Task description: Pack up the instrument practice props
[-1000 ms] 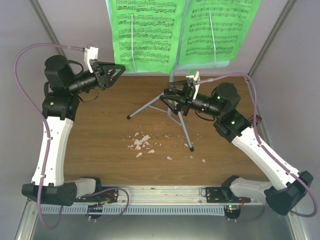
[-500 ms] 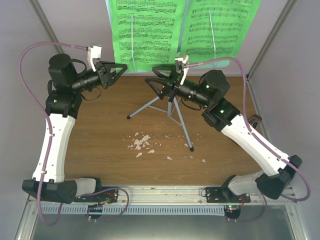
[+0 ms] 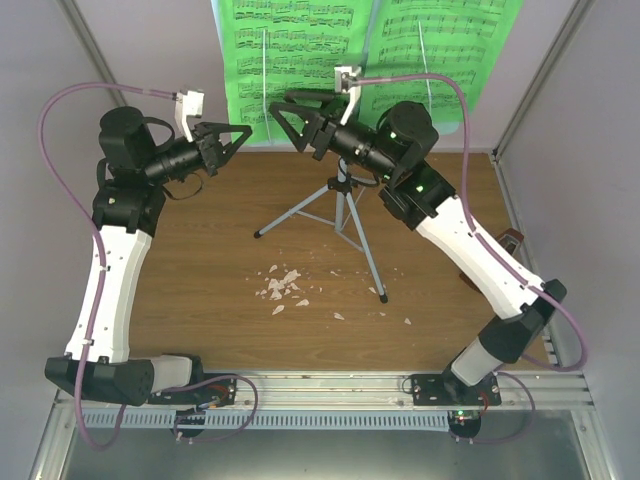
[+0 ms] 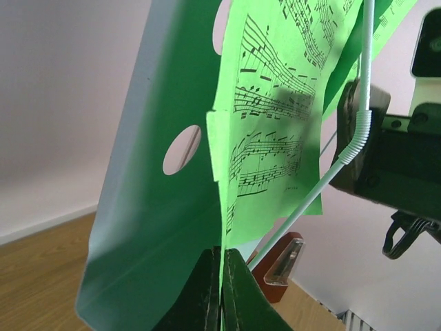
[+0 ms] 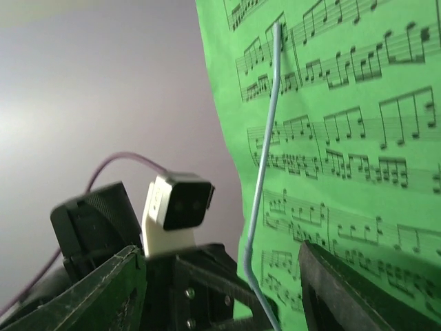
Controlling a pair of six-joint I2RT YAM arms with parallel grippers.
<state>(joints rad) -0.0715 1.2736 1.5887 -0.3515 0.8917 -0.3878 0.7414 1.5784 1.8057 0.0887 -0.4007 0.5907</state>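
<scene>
Left claw pinching pages, wooden table, walls

Green pages run off frame (top edge).

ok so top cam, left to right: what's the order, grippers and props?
left gripper, shut on the left green page → right gripper, open → music stand tripod → metronome at the table's right edge. The pages are not ranked, because they span several of these.

Pages on stand, behind crumbs
</scene>
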